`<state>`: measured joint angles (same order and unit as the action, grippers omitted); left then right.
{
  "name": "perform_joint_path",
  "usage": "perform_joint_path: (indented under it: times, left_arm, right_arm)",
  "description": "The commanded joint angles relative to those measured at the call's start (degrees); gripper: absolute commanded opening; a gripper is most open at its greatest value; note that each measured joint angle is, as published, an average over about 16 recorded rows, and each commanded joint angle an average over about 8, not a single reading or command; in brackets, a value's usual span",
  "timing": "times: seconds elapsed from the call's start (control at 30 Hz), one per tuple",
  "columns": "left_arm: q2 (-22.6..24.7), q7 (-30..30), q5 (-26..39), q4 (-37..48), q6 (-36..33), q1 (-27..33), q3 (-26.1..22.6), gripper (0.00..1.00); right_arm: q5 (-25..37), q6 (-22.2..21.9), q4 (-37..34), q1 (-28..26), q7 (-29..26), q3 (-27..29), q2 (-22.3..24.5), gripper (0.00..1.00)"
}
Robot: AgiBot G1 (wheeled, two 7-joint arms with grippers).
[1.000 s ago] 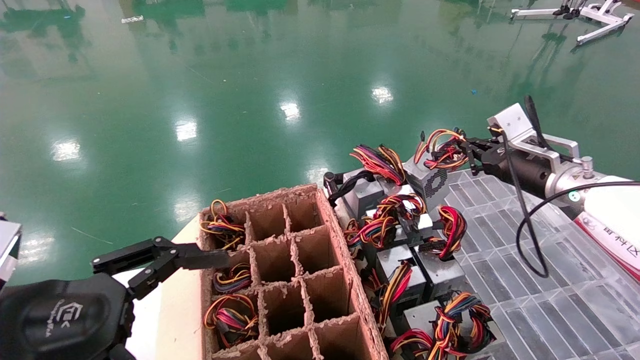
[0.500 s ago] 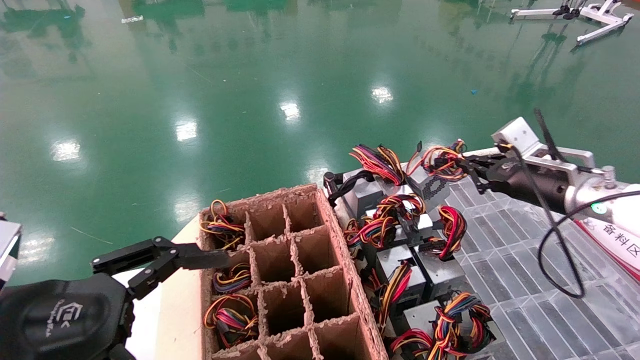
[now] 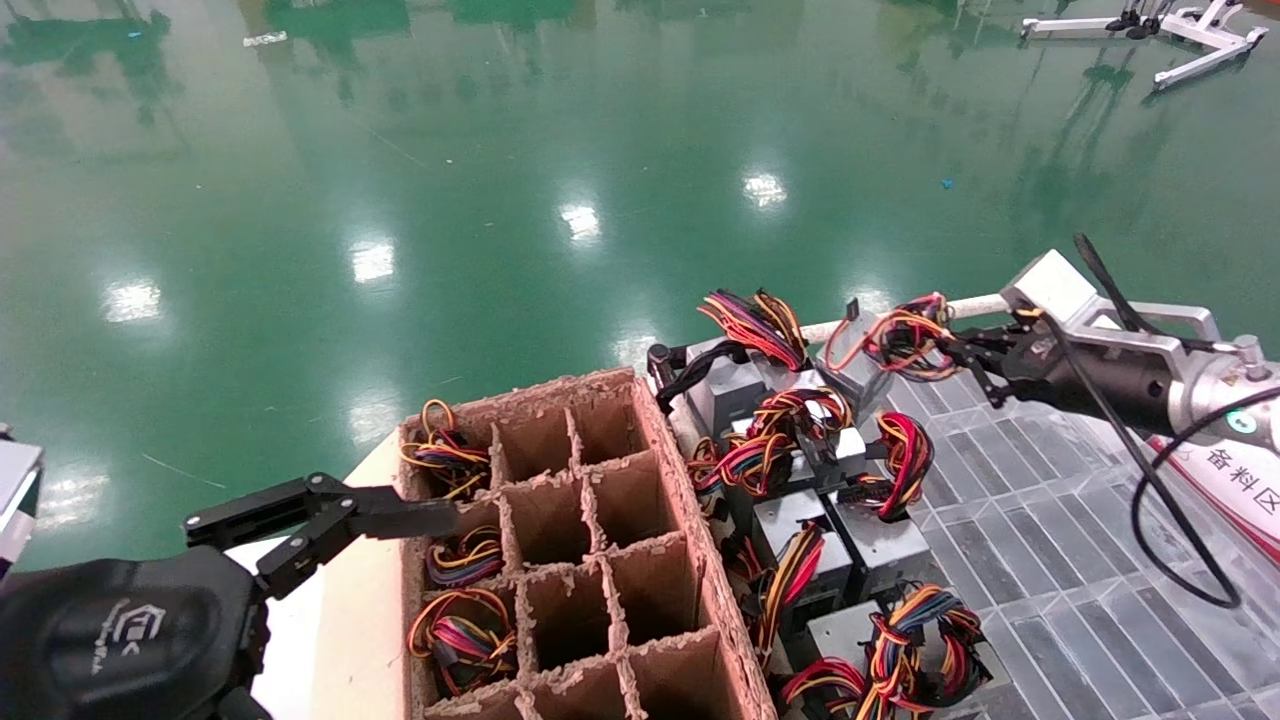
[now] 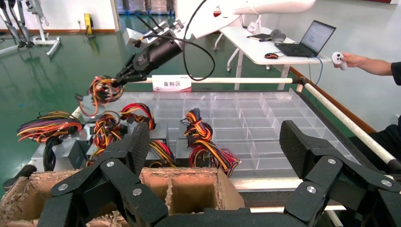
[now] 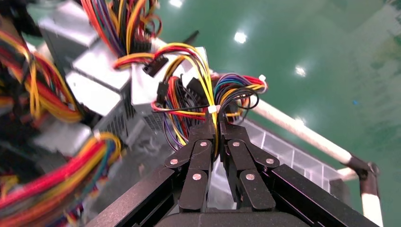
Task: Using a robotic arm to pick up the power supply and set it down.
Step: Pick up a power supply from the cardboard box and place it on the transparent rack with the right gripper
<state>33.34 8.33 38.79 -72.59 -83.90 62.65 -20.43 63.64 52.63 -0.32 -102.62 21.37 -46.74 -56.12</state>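
Observation:
The power supply (image 3: pixel 858 372), a small grey metal box, hangs by its coiled red, yellow and black wires (image 3: pixel 905 335) at the far left corner of the clear tray (image 3: pixel 1050 560). My right gripper (image 3: pixel 958 350) on the white robotic arm is shut on that wire bundle (image 5: pixel 203 94). In the right wrist view, yellow wires pass between the closed pads of the right gripper (image 5: pixel 217 125), with the box (image 5: pixel 146 85) tilted beyond them. My left gripper (image 3: pixel 340 515) stays parked at the lower left beside the cardboard box, open and holding nothing (image 4: pixel 217 151).
A cardboard divider box (image 3: pixel 680 520) holds wire bundles in its left cells. Several other power supplies (image 3: pixel 800 450) crowd the tray's left side. A white rail (image 3: pixel 960 305) runs along the tray's far edge. A table with a laptop (image 4: pixel 312 38) stands behind.
The right gripper has moved down and to the right with the power supply, bringing it lower over the tray's far corner. The left arm has not moved.

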Motion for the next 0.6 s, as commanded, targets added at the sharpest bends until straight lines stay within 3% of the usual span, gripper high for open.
perform_joint_path:
  times: [0.03,0.27,0.6]
  left_arm:
    - [0.0,0.0,0.0,0.0,0.0,0.0,0.0,1.00]
    - [0.0,0.0,0.0,0.0,0.0,0.0,0.0,1.00]
    - [0.0,0.0,0.0,0.0,0.0,0.0,0.0,1.00]
  right_arm:
    - [1.0,0.1,0.0,-0.3,0.2,-0.7,0.4,0.00]
    - [2.2,-1.6,0.0,-1.9,-0.1,-1.5,0.7,0.00]
    - [3.0,-10.2,0.3,-3.1,-0.8,-2.1,-5.0,0.00]
